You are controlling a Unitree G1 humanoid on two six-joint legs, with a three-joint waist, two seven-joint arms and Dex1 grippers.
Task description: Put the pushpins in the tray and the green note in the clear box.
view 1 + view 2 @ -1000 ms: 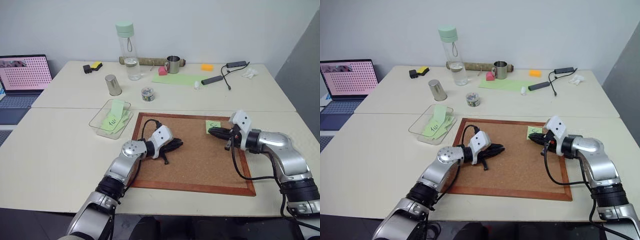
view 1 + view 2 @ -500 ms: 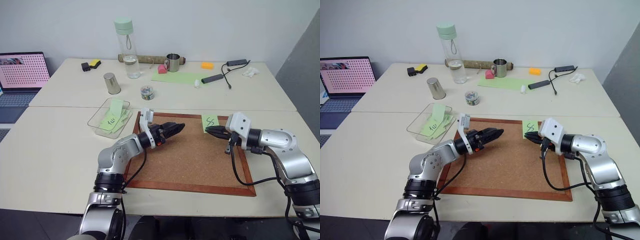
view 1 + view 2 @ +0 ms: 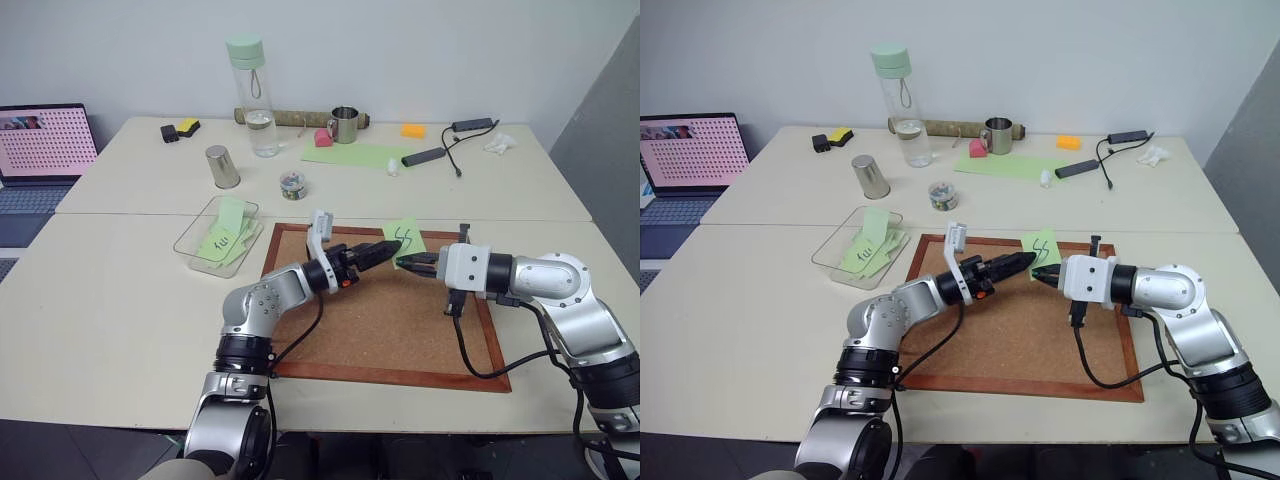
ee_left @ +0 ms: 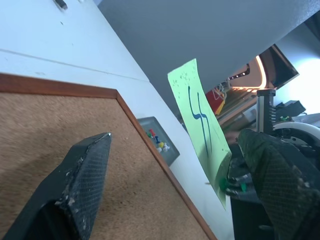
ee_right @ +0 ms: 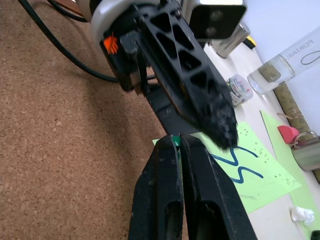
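The green note (image 3: pixel 405 240), light green with a dark blue squiggle, hangs tilted above the corkboard (image 3: pixel 380 330) on a green pushpin (image 5: pixel 175 141). My right gripper (image 3: pixel 402 262) is shut on that pin's head. From the left, my left gripper (image 3: pixel 380 254) reaches in open, its fingertips (image 4: pixel 87 165) close to the note's lower edge and apart from it. The small grey tray (image 4: pixel 150 127) sits just off the board's edge with small coloured pin heads in it, one red. At the left of the board stands the clear box (image 3: pixel 183 243), with other green notes inside.
A small round jar of pins (image 3: pixel 294 186), a steel cup (image 3: pixel 225 168), a water bottle (image 3: pixel 252 100), a mug (image 3: pixel 345 126) and a pale green sheet (image 3: pixel 355 156) stand on the far table. A laptop (image 3: pixel 45 150) is at far left, cables (image 3: pixel 450 155) at far right.
The left gripper opened, rolled, rose and swung right up to the note. The right gripper drew the pinned note off the board and carried it left and up.
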